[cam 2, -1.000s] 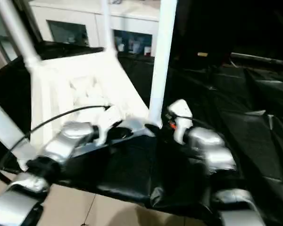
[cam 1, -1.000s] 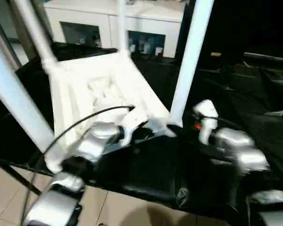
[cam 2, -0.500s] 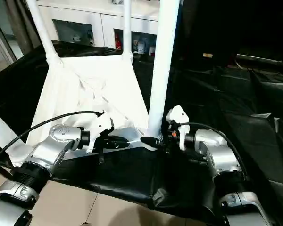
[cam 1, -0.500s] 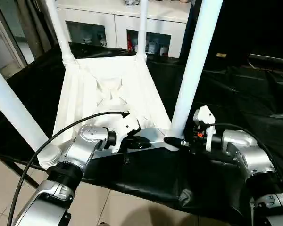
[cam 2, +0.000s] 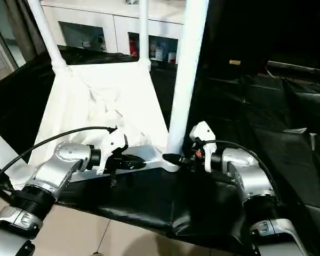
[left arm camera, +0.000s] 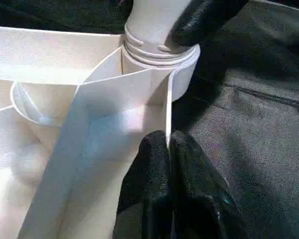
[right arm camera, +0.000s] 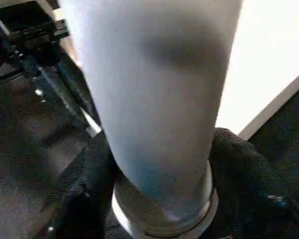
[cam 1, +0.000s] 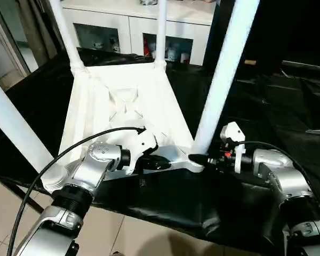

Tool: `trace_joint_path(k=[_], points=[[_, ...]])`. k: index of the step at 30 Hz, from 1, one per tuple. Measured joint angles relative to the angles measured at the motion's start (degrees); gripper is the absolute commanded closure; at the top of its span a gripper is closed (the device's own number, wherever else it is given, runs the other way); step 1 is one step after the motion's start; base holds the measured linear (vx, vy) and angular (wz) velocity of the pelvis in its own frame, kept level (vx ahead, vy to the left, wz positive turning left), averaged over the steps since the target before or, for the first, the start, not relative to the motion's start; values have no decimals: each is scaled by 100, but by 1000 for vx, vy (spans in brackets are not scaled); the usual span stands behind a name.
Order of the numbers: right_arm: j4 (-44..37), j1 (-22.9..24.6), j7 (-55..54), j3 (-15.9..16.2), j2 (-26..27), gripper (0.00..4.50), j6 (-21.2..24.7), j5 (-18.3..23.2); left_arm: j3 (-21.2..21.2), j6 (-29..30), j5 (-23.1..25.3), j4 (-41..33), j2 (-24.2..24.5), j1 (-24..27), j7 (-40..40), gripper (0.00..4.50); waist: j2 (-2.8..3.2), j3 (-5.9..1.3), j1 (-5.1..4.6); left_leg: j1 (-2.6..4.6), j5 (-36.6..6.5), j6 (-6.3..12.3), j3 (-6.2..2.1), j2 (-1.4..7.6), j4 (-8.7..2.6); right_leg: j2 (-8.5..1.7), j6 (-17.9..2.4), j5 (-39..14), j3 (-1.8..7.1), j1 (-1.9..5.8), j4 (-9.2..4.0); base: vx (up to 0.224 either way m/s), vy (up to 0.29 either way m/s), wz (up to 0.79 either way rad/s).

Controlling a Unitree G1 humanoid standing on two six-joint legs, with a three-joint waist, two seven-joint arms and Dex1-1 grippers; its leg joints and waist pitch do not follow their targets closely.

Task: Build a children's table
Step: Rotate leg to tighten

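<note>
Tabletop (cam 1: 125, 109) lies upside-down on the black cloth (cam 1: 288, 112), ribs up, all four legs standing in their corner sockets, so the build looks close to done. Action's at the near-right corner: L gripper (left arm camera: 168, 149) is clenched on the thin rim wall of the tabletop just beside that socket (left arm camera: 182, 74), black fingertips (left arm camera: 152, 154) pressed tight either side of the edge. R gripper (cam 2: 177, 158) comes in level from the robot's right, straddling the near-right leg (cam 1: 224, 74) at its base, one finger (right arm camera: 92, 184) on each side of the tube. Looks like it's wrapping the leg, but can't tell if it's fully clamped or just bracketing. Key relation: the leg's long axis runs straight up out of the socket, leaning slightly right at the top, and the R gripper meets it crosswise at the very bottom, right above the collar. So R arm is the one on the leg, L arm pins the top. Judgement: next move is seating or twisting that leg along its own axis while L holds the corner. Risk is the tall leg levering sideways.
</note>
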Motion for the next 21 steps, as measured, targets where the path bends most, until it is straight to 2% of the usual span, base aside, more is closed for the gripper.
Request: trace_joint_path(k=[1,6,11,17,18,21], points=[[-2,37,-144,-47,71,209,6,-1,0,0,29,50,-41,-25,90,450,0,0,-1,3,0,0,0,0,1,0,-1,1,0,3,0,0,0,0],[153,20,-1689,-359,670,229,-121,-211,23,21,254,581,-464,-356,1020,450,-8,-2,-54,18,0,-1,-1,-1,8,0,23,-11,2,15,-1,0,0,0],[419,-278,-3800,-565,1404,235,-36,-564,102,272,452,991,-1000,-640,2157,450,-24,-7,-189,28,0,-1,-11,-2,7,0,27,-13,-4,29,-12,0,0,0],[521,-392,-4224,-611,1581,235,-51,-665,102,251,490,1124,-1075,-725,2347,450,-28,-10,-215,27,-1,-1,-19,-4,7,0,27,-14,-7,38,-19,0,0,0],[527,-392,-4210,-633,1597,172,-71,-659,102,232,492,1128,-1070,-725,2334,450,-30,-9,-217,26,-1,-1,-19,-4,7,0,27,-13,-7,37,-19,0,0,0],[530,-382,-3953,-712,1628,167,-95,-463,102,185,480,1125,-994,-724,2218,450,-33,-7,-230,23,-1,-1,-20,-4,0,1,26,-13,-10,34,-18,0,0,0]])
